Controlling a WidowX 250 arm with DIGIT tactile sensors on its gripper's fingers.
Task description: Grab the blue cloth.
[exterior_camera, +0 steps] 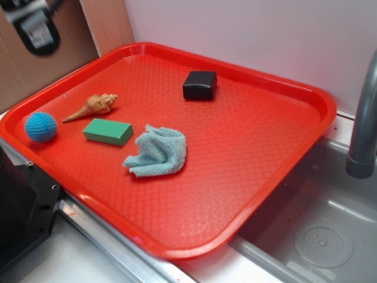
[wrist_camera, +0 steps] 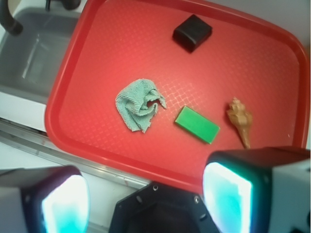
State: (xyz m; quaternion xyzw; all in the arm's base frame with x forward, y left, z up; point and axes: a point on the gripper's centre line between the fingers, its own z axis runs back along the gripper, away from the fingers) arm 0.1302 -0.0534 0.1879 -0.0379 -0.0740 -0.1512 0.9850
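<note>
The blue cloth (exterior_camera: 156,152) is a pale aqua terry rag lying crumpled near the middle of the red tray (exterior_camera: 283,171). The wrist view looks down on the cloth (wrist_camera: 140,104) from high above, well apart from it. My gripper (wrist_camera: 146,196) is open there, its two pads (wrist_camera: 228,191) spread wide at the frame's bottom with nothing between them. It hovers over the tray's near rim and a black base. In the exterior view a blurred black-and-white part of the arm (exterior_camera: 35,29) shows at the top left, far from the cloth.
A green block (exterior_camera: 108,131) lies just left of the cloth. On the tray there is also a tan spiral shell (exterior_camera: 94,106), a round blue knitted ball (exterior_camera: 40,127) and a black box (exterior_camera: 199,85). A grey sink (exterior_camera: 318,236) and faucet (exterior_camera: 364,118) sit to the right.
</note>
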